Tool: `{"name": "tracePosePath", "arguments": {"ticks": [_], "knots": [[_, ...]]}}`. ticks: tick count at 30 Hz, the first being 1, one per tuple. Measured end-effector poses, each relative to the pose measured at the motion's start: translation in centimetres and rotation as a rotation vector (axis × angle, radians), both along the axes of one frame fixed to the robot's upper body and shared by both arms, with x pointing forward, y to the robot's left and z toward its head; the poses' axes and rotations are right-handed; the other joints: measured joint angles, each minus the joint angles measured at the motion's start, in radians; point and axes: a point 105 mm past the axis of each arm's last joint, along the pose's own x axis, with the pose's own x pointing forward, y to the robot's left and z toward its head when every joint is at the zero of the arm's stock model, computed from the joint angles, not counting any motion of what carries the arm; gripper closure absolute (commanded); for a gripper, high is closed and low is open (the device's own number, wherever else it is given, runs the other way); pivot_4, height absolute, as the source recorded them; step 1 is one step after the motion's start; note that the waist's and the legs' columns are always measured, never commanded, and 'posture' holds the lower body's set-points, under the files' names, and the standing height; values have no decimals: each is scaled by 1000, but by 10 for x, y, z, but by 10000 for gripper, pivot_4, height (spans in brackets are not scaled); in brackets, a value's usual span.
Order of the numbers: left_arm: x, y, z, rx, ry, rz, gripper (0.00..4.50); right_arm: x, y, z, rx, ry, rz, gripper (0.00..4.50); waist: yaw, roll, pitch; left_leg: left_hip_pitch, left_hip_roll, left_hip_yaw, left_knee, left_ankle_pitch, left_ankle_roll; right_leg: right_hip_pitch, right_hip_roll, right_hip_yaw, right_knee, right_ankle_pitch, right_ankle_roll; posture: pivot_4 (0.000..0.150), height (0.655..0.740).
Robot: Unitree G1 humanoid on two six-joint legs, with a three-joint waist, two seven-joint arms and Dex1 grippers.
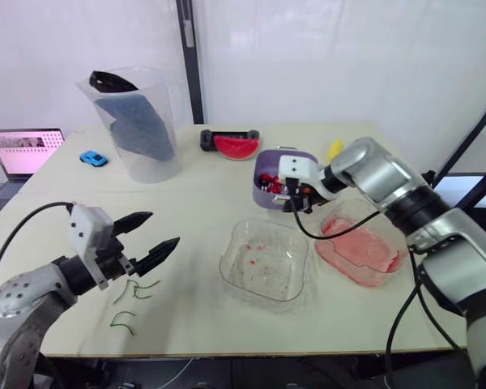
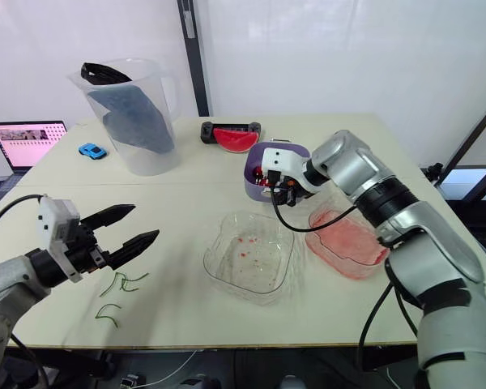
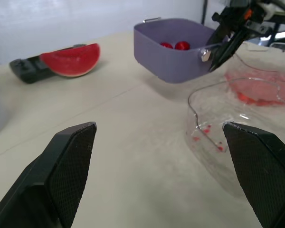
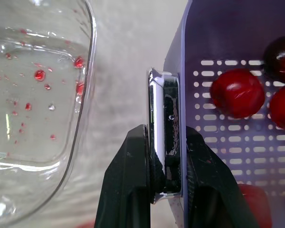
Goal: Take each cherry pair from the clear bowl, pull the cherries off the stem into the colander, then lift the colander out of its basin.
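Observation:
The purple colander (image 1: 277,172) hangs just above the table, left of the pink-stained clear basin (image 1: 361,253) and apart from it. My right gripper (image 4: 165,142) is shut on the colander's metal handle (image 4: 162,109) at its rim. Several red cherries (image 4: 237,92) lie inside the colander. The clear bowl (image 1: 263,263) holds no fruit, only red juice specks. My left gripper (image 1: 150,239) is open over the table's left front, holding nothing, with several green stems (image 1: 134,292) lying on the table just below it.
At the back left stands a clear pitcher (image 1: 138,121) with a dark cloth inside. A watermelon slice (image 1: 236,146) on a black holder, a blue toy car (image 1: 93,158), a yellow object (image 1: 334,148) and a laptop (image 1: 24,150) sit along the far side.

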Motion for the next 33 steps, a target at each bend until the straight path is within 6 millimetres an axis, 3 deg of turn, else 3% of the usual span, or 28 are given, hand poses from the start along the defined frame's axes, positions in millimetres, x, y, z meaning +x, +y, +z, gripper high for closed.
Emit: {"name": "tracePosePath", "arguments": {"ticks": [5, 11, 16, 20, 26, 31, 33], "knots": [[-8, 4, 4, 10, -3, 37, 0, 6, 7, -21, 13, 78, 4, 42600, -9, 0, 0, 0, -1, 0, -2, 1, -2, -2, 1, 0, 2, 0, 0, 1500, 7400], [-9, 9, 9, 22, -12, 55, 0, 12, -5, -31, 9, 91, -44, 42600, -12, 0, 0, 0, -1, 0, -2, 1, -2, -2, 1, 0, 2, 0, 0, 1500, 7400], [-8, 11, 11, 50, -1, 32, 0, 15, -8, -18, 44, 69, -57, 19138, -14, 0, 0, 0, -1, 1, -3, 1, -2, -4, 2, 0, 4, 0, 0, 1500, 7400], [-8, 36, 19, 77, -2, 71, 0, 18, -11, 12, 122, 26, -79, 395, -15, 1, 0, 0, -1, 1, -4, 1, -2, -4, 2, 1, 4, 0, 0, 1500, 7400], [-10, 55, 23, 83, 17, 70, 0, 16, -32, 38, 196, -6, -134, 395, -11, 1, 1, 0, -1, 1, -3, 0, 0, -4, 1, 0, 3, 0, 0, 1500, 7400], [1, 35, 24, 51, 18, -37, 0, -6, -60, 90, 327, -92, -153, 395, -2, 1, 1, 0, -1, 0, -3, -1, 2, -3, 1, 0, 3, 0, 0, 1500, 7400], [7, 25, 23, 49, 26, -86, 0, -18, -77, 98, 385, -110, -181, 395, 2, 1, 1, 0, -1, 1, -3, -2, 3, -3, 1, 0, 3, 0, 0, 1500, 7400]]}}
